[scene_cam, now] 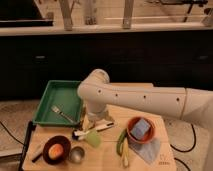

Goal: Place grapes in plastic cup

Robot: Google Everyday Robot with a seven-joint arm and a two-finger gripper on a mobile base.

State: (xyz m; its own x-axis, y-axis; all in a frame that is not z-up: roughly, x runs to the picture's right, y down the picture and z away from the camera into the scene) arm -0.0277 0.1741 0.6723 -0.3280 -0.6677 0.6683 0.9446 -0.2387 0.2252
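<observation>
The plastic cup [93, 139] is pale lime-green and sits on the wooden table [105, 159], left of centre. My white arm reaches in from the right and bends down over it. My gripper [94, 129] hangs well above the table, right above the cup's upper edge. It is open and nothing shows between its fingers. The grapes are hidden from view.
A green tray [59, 95] holding a fork [62, 114] stands at the back left. A dark bowl with an orange fruit [56, 150] and a small metal cup [76, 154] sit at the front left. An orange bowl [131, 138], a green vegetable [121, 142] and a cloth [149, 151] lie to the right.
</observation>
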